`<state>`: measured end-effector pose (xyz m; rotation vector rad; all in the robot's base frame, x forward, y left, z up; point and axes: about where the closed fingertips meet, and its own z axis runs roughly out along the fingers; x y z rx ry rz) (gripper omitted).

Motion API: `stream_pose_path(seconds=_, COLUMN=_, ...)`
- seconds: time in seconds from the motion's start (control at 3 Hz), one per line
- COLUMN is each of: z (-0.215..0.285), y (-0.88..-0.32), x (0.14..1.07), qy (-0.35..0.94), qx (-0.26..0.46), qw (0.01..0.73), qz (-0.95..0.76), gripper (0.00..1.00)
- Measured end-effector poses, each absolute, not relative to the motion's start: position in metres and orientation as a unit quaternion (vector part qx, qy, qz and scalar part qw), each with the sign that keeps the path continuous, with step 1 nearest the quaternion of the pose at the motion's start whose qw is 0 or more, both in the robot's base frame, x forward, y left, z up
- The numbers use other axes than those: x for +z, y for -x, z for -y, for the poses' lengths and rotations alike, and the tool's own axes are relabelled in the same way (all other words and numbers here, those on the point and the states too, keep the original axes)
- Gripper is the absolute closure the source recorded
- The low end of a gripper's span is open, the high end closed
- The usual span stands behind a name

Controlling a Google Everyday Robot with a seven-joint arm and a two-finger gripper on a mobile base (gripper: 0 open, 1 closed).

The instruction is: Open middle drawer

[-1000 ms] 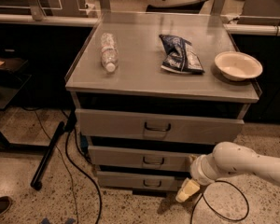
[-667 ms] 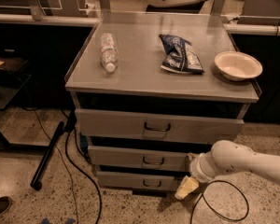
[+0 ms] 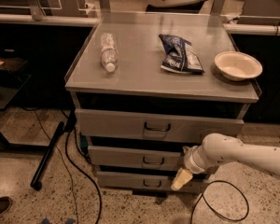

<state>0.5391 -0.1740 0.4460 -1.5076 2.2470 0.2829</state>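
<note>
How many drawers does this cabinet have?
3, stacked: the top drawer with the tallest front, the middle drawer below it, and the bottom drawer lowest. The hand is by the right end of the lower two.

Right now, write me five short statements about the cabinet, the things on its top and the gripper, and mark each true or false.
1. The water bottle lies on its side on the cabinet top. True.
2. The bowl sits at the picture's left edge of the top. False: it sits at the right edge.
3. The chip bag lies between the bottle and the bowl. True.
4. The gripper is on the handle of the middle drawer. False: it hangs lower and to the picture's right of that handle.
5. The cabinet shows only two drawer fronts. False: three are stacked.
</note>
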Motion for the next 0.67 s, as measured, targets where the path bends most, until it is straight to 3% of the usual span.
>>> stream_pose_path(seconds=0.67, z=0.164, y=-0.551, x=0.424, qy=0.557, qx=0.101, qw=0.191, qz=-0.802, gripper=0.00)
